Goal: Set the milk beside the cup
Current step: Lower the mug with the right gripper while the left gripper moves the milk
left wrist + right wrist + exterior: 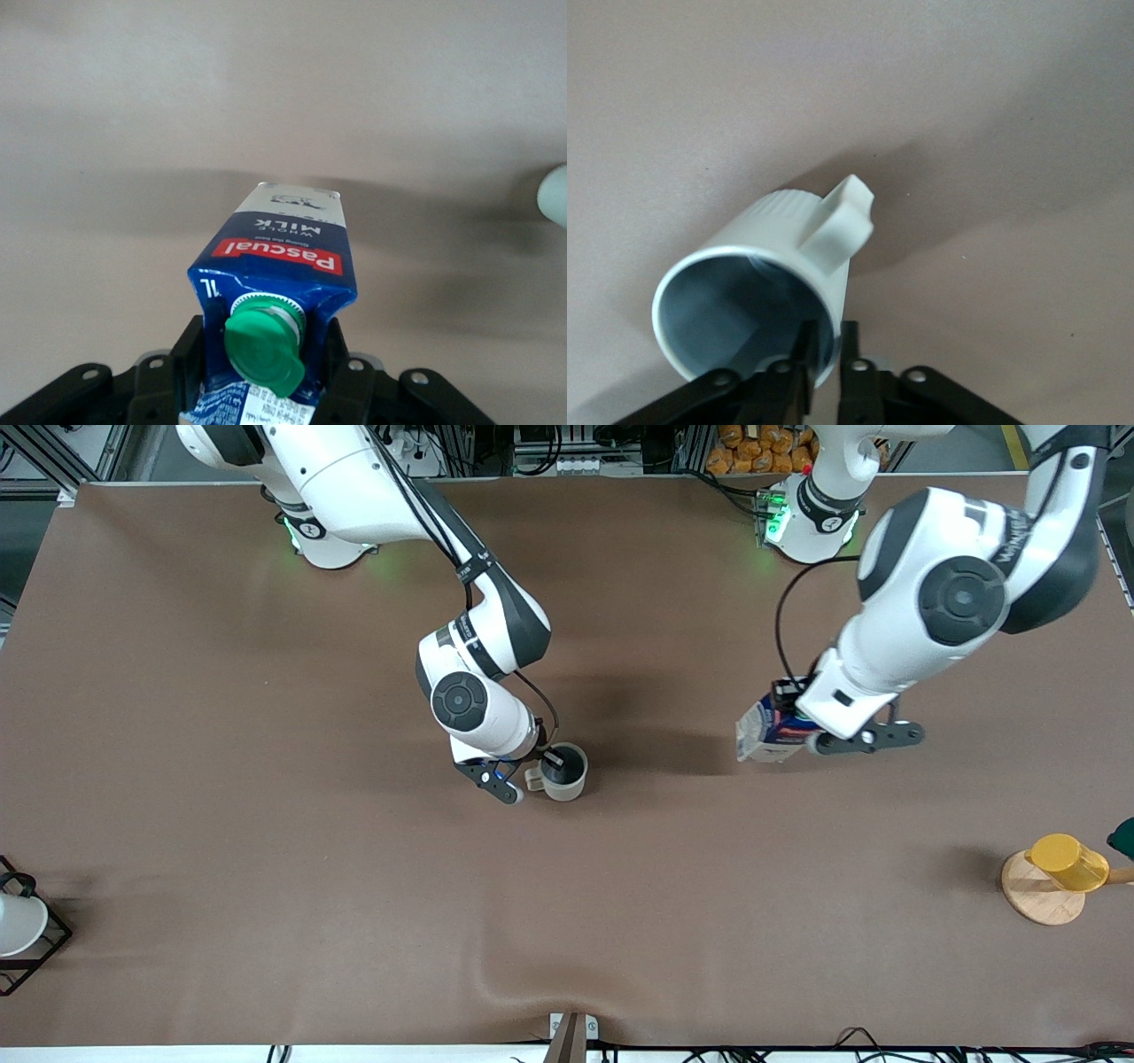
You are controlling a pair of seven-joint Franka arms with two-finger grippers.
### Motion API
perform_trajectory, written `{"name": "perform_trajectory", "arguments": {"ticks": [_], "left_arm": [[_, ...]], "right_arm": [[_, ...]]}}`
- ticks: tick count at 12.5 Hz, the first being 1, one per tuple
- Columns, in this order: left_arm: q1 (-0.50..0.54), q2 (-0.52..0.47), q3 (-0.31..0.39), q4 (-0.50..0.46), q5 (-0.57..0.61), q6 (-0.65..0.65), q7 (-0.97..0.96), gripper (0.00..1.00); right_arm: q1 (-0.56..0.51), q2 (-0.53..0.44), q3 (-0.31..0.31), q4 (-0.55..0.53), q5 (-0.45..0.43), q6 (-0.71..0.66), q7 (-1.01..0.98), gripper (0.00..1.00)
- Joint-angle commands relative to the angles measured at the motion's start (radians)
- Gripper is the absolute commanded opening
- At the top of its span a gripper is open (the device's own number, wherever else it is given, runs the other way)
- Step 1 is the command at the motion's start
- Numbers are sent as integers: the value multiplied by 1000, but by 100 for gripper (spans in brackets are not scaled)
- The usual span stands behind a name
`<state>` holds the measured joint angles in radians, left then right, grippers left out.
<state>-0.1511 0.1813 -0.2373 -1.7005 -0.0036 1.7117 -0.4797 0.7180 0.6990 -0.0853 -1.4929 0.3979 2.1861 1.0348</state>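
Holding the milk (pixel 769 733) by its gable top, the left gripper (pixel 791 710) sits right of frame centre in the front view; jaws closed on the carton either side of the green cap (pixel 264 341), per the left wrist view. Carton leans slightly; whether its base touches the table (pixel 266 824) cannot be told.

The right gripper (pixel 551 760) is at frame centre, jaws pinched on the rim of the cup (pixel 565 772), one finger (pixel 801 354) inside and one outside near the handle.

Key relation: milk and cup are well apart, at about the same height in the frame, cup toward the right arm's end. Judgement: the left arm must carry the carton toward the cup and set it upright just beside it.
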Motion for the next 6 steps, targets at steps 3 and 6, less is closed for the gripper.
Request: {"name": "perform_trajectory", "arguments": {"ticks": [3, 6], "left_arm": [[-14, 13, -117, 10, 7, -12, -167, 57], [-131, 58, -122, 42, 17, -9, -241, 57]], "right_arm": [[-25, -4, -7, 107, -31, -148, 8, 100], [-142, -10, -4, 259, -28, -426, -2, 100]]}}
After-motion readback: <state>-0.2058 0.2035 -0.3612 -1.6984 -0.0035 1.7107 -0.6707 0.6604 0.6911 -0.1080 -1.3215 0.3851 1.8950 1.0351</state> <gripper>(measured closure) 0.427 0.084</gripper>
